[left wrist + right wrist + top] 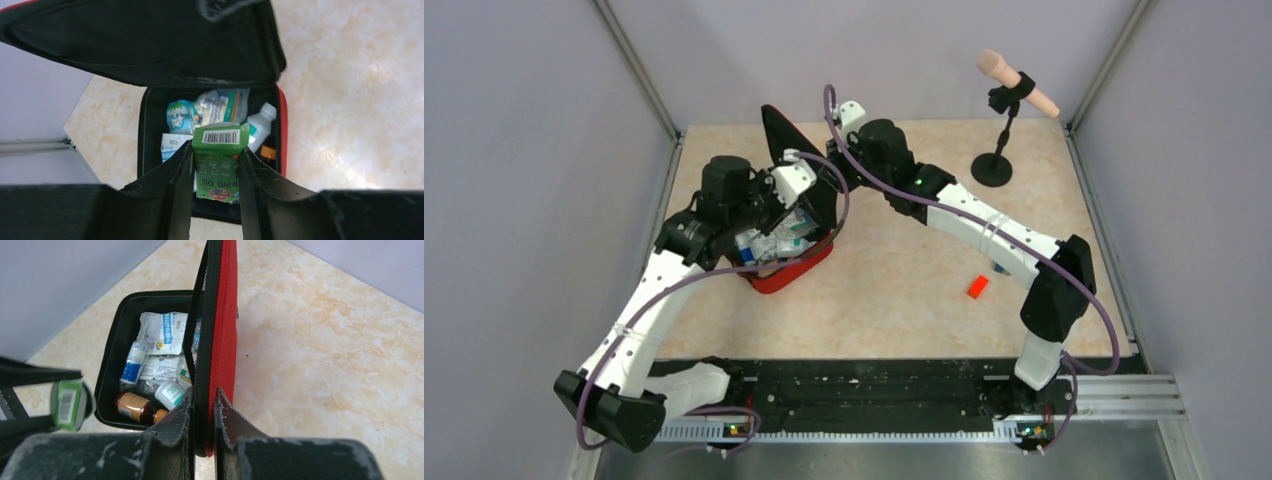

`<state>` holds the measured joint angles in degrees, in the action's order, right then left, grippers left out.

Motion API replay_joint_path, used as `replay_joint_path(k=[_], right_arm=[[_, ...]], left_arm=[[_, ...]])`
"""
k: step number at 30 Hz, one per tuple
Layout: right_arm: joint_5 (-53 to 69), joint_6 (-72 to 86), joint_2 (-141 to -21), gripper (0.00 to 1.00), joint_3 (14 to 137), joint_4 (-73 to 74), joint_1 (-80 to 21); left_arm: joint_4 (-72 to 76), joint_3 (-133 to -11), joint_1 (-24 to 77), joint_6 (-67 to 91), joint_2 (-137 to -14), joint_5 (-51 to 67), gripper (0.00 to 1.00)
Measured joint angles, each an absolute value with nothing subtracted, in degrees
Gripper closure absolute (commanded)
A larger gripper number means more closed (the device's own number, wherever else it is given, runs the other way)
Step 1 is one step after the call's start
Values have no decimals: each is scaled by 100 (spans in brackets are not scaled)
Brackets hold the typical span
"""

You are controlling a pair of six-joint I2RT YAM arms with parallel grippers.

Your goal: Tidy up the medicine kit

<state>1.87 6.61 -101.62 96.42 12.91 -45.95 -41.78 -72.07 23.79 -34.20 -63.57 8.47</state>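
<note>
- The medicine kit (789,275) sits on the left half of the worktop (904,320), about midway between the near and far edges. It is open, with the lid standing nearly upright.
- Right jaws: almost shut, pinching the lid's free edge, one finger on the red outside and one on the black lining (this looks like what keeps the lid up).
- Left jaws: partly closed on a green box (220,160) marked "Wind Oil", gripped by its two sides. It hangs over the open tray and has not been set down.
- Already in the tray: a white bottle (260,125), an amber bottle (135,407) and several sachets (162,332), lying loosely against one another.
- My judgement: well along, since most of the supplies are inside. Left to do: place the green box, let it go, lower the lid and perhaps zip it.
- A small red block (978,287) lies on the right half of the worktop, well apart from the kit (I cannot tell whether it belongs inside).
</note>
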Motion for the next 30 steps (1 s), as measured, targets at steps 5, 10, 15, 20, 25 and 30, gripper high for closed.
replay_joint_path(k=[5,10,15,20,25,30], right_arm=[[231,661,-10165,92,9642,1291,-4595],[272,666,-10173,92,9644,1286,-4595],[318,681,-10235,92,9741,1326,-4595],[386,735,-10346,92,9876,1328,-4600],[416,768,-10377,92,9920,1334,-4600],[403,766,-10377,92,9920,1334,-4600]], left_arm=[[-3454,-7378,1997,-2873,-6790,937,76],[-2563,-7623,1448,-2010,-7317,1028,77],[-1577,-7686,1015,-1142,-7614,1339,75],[-552,-7675,838,-316,-7940,1754,75],[786,-7255,613,720,-8093,2244,76],[1868,-6521,316,1638,-8117,2521,77]])
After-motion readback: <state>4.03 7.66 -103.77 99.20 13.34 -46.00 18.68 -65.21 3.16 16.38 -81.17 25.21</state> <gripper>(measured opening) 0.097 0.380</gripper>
